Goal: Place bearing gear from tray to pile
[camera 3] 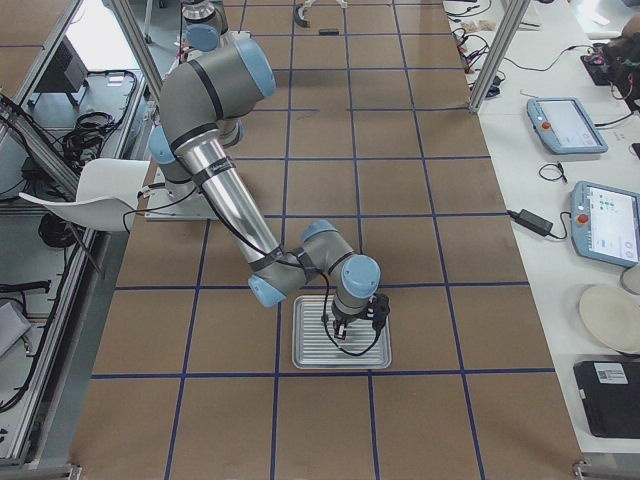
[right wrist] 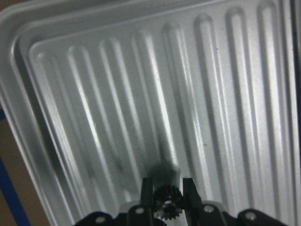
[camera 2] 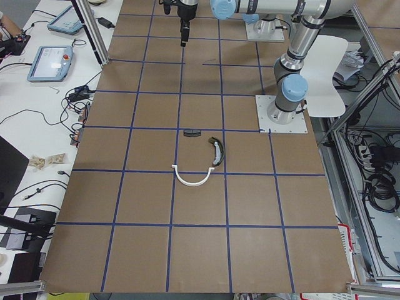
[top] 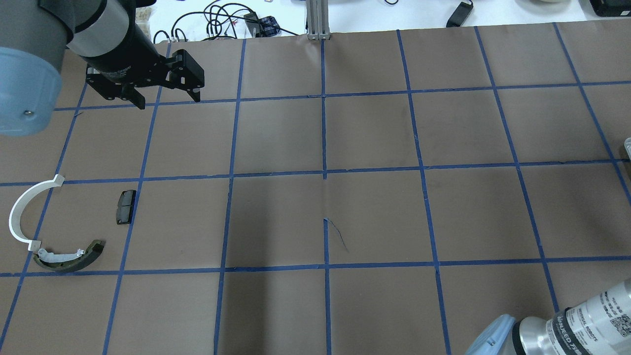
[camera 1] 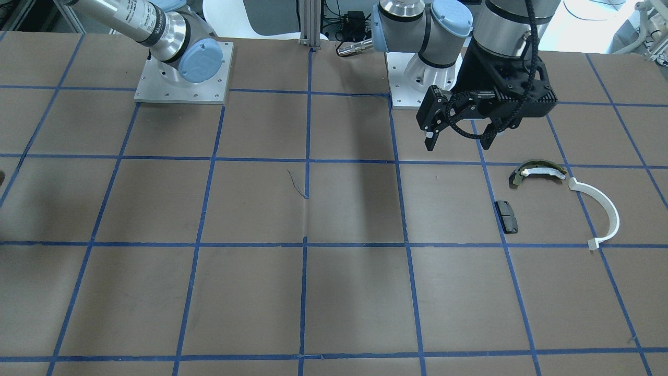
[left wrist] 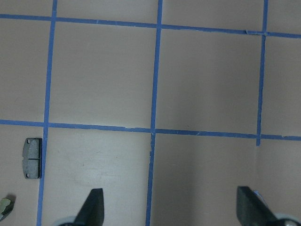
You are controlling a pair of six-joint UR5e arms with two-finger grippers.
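My right gripper [right wrist: 167, 195] hangs over the ribbed silver tray [right wrist: 94, 94] and is shut on a small dark bearing gear [right wrist: 167, 206] held between its fingertips above the tray floor. The tray [camera 3: 340, 352] and right gripper [camera 3: 352, 322] also show in the exterior right view. The pile lies at the table's other end: a white curved arc [top: 22, 209], an olive-and-white shoe [top: 69, 256] and a flat black pad [top: 125, 206]. My left gripper [top: 167, 96] is open and empty, hovering past the pile; it also shows in the front-facing view [camera 1: 459, 138].
Brown table paper with a blue tape grid [top: 324, 170]. The arm bases [camera 1: 182, 73] stand on plates at the robot's side. Tablets and cables [camera 3: 565, 125] lie on a white side bench. A white chair [camera 3: 100, 190] stands behind the robot.
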